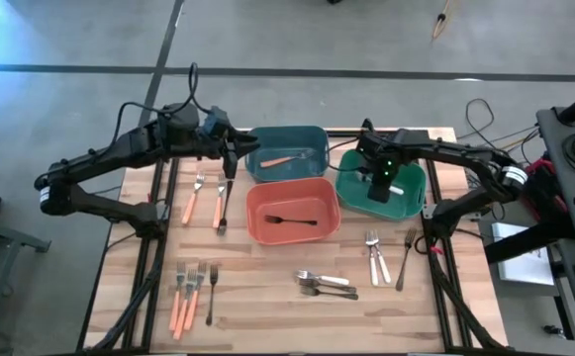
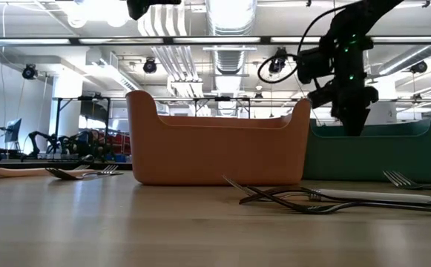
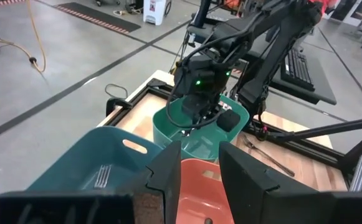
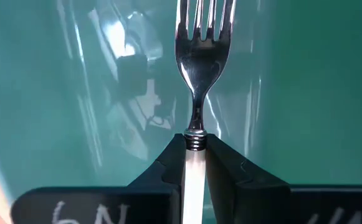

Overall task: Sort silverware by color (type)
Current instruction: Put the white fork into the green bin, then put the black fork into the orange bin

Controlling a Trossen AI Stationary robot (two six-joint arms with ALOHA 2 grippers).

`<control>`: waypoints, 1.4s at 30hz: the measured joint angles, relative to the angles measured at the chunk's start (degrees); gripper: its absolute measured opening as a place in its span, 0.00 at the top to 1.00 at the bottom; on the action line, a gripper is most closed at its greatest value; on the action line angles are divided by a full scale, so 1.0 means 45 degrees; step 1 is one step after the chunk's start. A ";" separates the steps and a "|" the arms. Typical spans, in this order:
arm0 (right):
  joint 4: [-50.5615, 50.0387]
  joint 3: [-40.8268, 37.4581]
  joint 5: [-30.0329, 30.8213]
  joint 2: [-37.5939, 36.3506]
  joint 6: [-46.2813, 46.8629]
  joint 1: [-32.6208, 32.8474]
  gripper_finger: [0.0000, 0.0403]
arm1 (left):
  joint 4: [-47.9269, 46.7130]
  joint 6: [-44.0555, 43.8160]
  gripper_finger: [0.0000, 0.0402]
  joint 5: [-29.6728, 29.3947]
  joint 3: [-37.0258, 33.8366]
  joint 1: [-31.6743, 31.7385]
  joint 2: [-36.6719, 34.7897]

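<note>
My right gripper [image 4: 194, 143] hangs over the inside of the green bin [image 1: 418, 193], shut on a fork [image 4: 200, 50] with a shiny metal head and a pale handle. My left gripper [image 3: 199, 155] is open with nothing between its fingers; it stands high by the teal bin's [image 1: 312, 138] left end. An orange-handled utensil [image 1: 285, 158] lies in the teal bin. A black fork [image 1: 292, 220] lies in the orange-red bin [image 1: 257, 213]. More silverware lies loose on the table. My right gripper pinches the fork's pale handle [image 4: 194, 163] between its two fingers, right behind the metal collar. The fingers point down and lie across the fork. The fork is about level, tines pointing sideways, clear of the green bin's floor.
Orange-handled forks and a black one [image 1: 208, 203] lie left of the bins. Another group [image 1: 190, 295] lies near the front left. Silver pieces lie at the front middle [image 1: 325, 285] and front right [image 1: 378, 257]. Cables and gear stand past the table's right edge.
</note>
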 joint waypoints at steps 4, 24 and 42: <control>0.0346 -0.0078 0.0000 0.0379 -0.0016 0.0000 0.93 | 0.0003 -0.0002 0.77 0.0002 0.0000 0.0000 0.0133; 0.0398 -0.0375 0.0226 0.0739 0.0442 0.0005 0.91 | -0.0038 -0.0002 0.77 0.0002 0.0000 0.0000 0.0171; 0.0928 -0.0385 0.0211 0.0737 0.0883 0.0005 0.65 | -0.0036 -0.0046 0.77 0.0002 0.0000 0.0000 0.0166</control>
